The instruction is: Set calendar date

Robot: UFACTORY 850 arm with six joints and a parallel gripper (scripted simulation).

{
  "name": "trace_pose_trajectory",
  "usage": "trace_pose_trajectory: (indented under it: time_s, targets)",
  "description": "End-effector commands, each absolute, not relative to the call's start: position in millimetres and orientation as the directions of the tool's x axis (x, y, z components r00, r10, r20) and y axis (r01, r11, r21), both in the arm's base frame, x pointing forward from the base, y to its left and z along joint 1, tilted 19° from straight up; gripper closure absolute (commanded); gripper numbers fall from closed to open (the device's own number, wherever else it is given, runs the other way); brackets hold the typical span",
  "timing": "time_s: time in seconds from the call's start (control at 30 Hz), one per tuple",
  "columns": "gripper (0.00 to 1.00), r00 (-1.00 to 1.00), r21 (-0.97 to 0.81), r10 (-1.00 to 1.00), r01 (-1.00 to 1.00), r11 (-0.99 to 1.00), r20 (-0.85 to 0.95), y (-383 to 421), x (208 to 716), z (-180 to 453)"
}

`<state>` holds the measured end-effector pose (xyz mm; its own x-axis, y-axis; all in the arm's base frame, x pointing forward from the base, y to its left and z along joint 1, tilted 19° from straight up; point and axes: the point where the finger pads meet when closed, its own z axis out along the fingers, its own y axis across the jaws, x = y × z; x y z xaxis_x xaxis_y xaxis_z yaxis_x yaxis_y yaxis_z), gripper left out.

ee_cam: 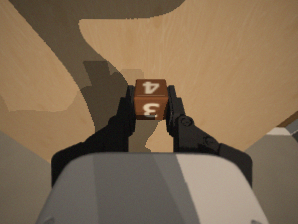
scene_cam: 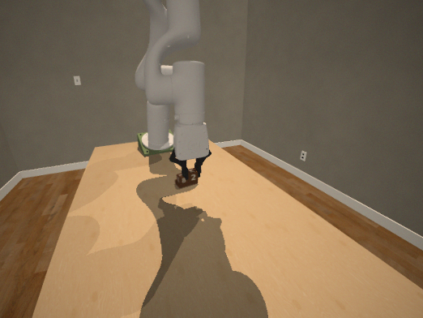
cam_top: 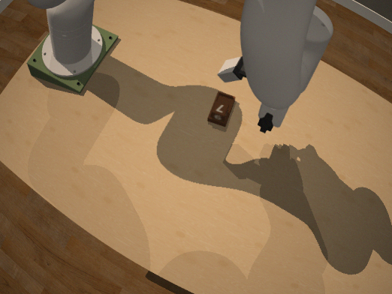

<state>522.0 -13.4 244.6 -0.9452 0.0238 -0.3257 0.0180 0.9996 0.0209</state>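
The dark brown tray lies flat on the table and holds one brown cube (cam_top: 222, 107) with a white 7 facing up. My gripper (ee_cam: 150, 95) is shut on the second brown cube (ee_cam: 149, 98), which shows a 4 and a 3 in the wrist view. In the exterior view this held cube (scene_cam: 193, 176) shows a 2 and hangs low, close beside the tray (scene_cam: 184, 183). In the top view the gripper (cam_top: 265, 123) is just right of the tray, and the arm hides the held cube there. The wrist view shows only bare table under the cube.
The arm's green base plate (cam_top: 72, 56) stands at the table's far left corner. The arm's large links (cam_top: 279, 49) hang over the area right of the tray. The table edge and wooden floor lie beyond.
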Motion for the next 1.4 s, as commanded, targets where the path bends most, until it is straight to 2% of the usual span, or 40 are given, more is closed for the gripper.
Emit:
trace_pose_trajectory:
  time_s: [0.0,0.47,1.37]
  targets:
    - [0.71,-0.945,0.022,0.024,0.018,1.0,-0.327,-13.3,528.5,229.9]
    - [0.71,-0.945,0.022,0.024,0.018,1.0,-0.327,-12.8,546.0,179.3]
    - [0.71,-0.945,0.022,0.024,0.018,1.0,-0.327,-12.8,547.0,176.7]
